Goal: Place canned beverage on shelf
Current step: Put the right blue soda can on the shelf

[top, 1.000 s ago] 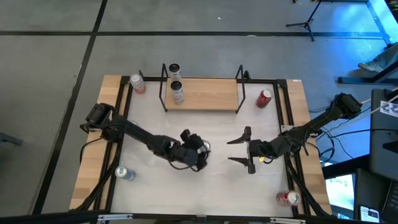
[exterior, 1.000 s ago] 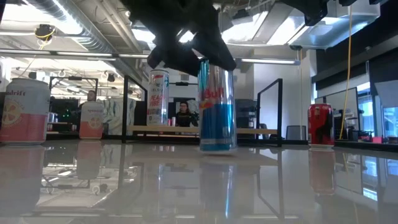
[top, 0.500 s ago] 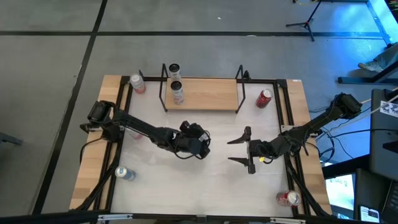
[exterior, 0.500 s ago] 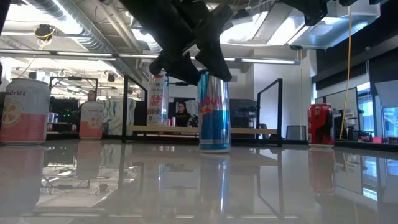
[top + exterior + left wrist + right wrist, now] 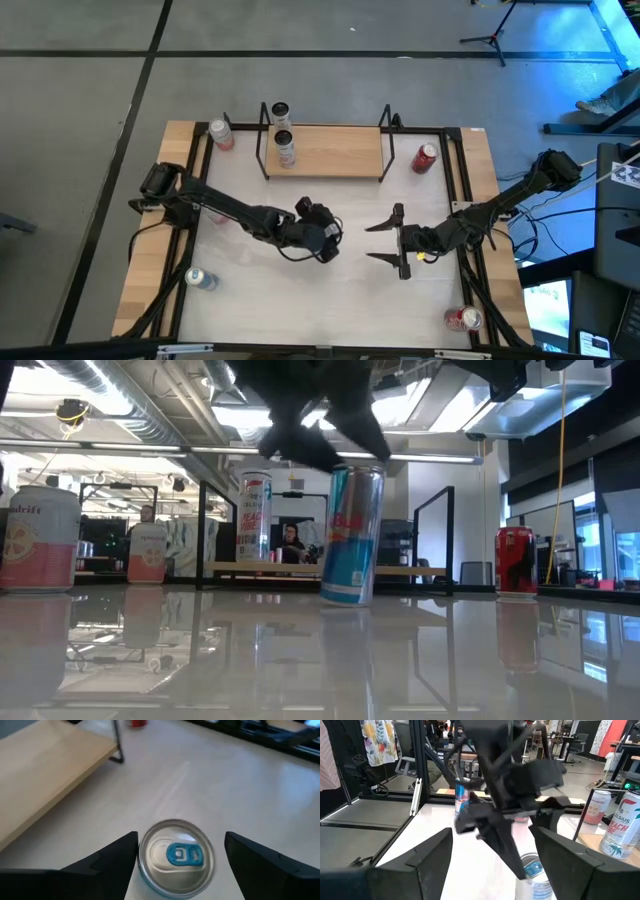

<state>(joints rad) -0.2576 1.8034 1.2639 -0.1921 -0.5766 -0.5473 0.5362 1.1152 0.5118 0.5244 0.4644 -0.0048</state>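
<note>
A blue and silver can (image 5: 350,535) stands tilted in the middle of the table, its bottom edge on the tabletop. My left gripper (image 5: 181,855) is open around the can's top (image 5: 176,864). One finger is against the can and the other stands a little apart. In the high view the gripper (image 5: 320,240) hides the can. The shelf (image 5: 330,150) stands at the far side with a white can (image 5: 285,148) on its board. My right gripper (image 5: 385,242) waits open to the right, level above the table. My left gripper comes at the can slanting down from the table's left. One finger (image 5: 117,857) lies against the can's upper wall just below the rim (image 5: 140,855). A narrow gap shows between the other finger (image 5: 250,862) and the can. The can leans, its bottom edge (image 5: 343,600) on the table.
A pink can (image 5: 221,133) stands left of the shelf, a red can (image 5: 426,157) right of it and another can (image 5: 279,112) behind it. One can (image 5: 200,279) is at the near left and one (image 5: 462,318) at the near right. The shelf board's right part is bare.
My left gripper has gone a little toward the table's right and far edges. The blue and silver can stood upright and now leans, its top tipped over while its bottom stays on the table.
</note>
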